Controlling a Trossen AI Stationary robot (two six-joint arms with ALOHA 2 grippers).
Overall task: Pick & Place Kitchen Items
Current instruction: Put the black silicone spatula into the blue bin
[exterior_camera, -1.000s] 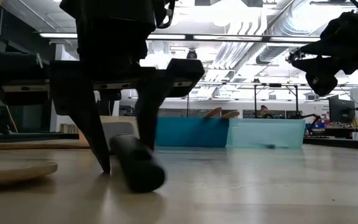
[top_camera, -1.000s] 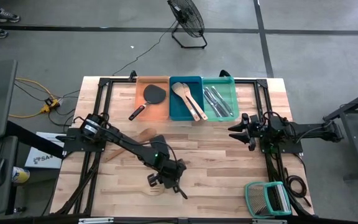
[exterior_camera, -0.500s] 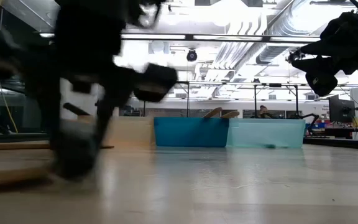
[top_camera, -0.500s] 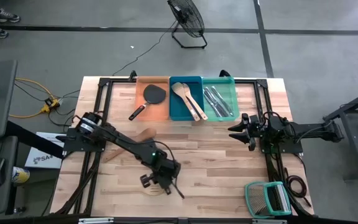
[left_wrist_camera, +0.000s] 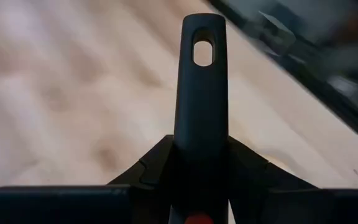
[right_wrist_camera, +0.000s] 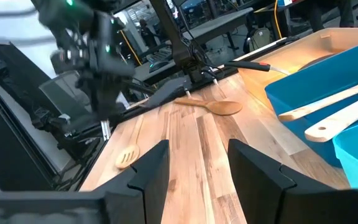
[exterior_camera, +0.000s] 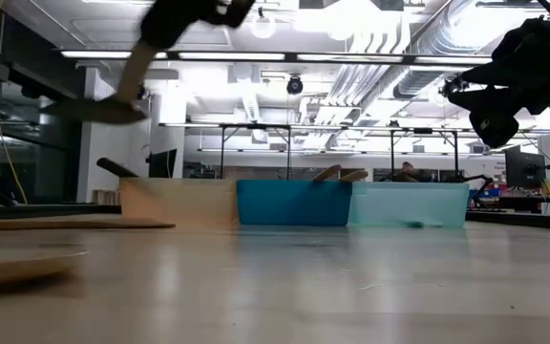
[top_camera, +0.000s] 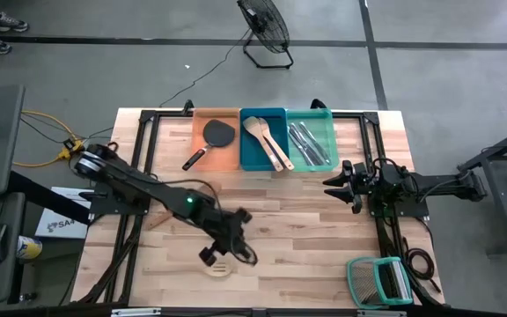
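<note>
Since a second ago the left tool has clamped the black spatula and lifted it off the desk, so carrying to a tray comes next; the right tool waits apart at right.

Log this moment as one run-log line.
left hand: shut on black spatula, lifted above table | right hand: open, waiting at right side | orange tray: one black spatula inside

Grey concrete floor with a black floor fan; bright ceiling lights.

wooden spoon and slotted wooden spatula on table, 3 trays behind
</note>
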